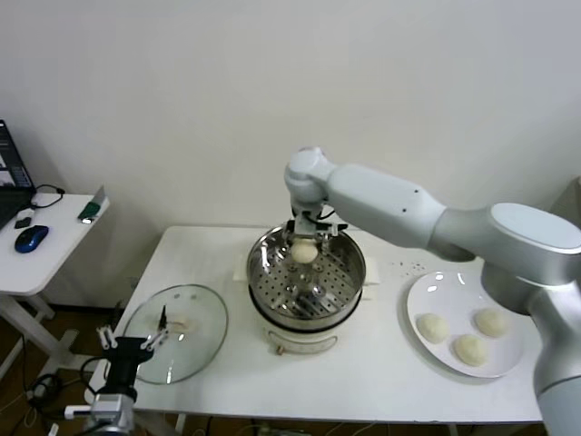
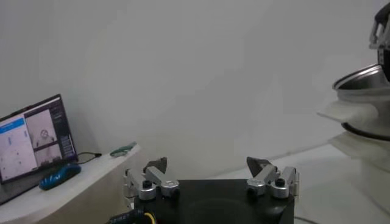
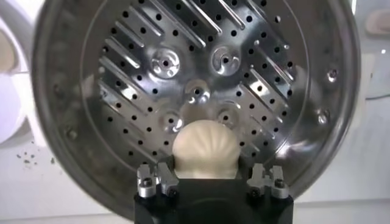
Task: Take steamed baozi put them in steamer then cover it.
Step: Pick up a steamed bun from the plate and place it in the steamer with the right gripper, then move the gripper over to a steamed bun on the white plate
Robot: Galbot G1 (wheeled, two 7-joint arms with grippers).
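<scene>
I see the white table (image 1: 381, 372) carrying the steamer (image 1: 307, 272) at its centre, the glass cover (image 1: 177, 331) at its left edge and a plate (image 1: 427, 295) with three baozi near the right edge. My right gripper (image 1: 304, 238) hangs over the basket's perforated floor, jaws just loosening around one steamed baozi (image 3: 206, 152). Released there, I expect it to land in the basket. Left gripper (image 2: 212, 176) waits open beside the cover

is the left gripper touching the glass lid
Apart. The head view shows the left gripper with open fingers at the near-left table edge, with one finger showing in front of the glass lid but held up clear of it.
</scene>
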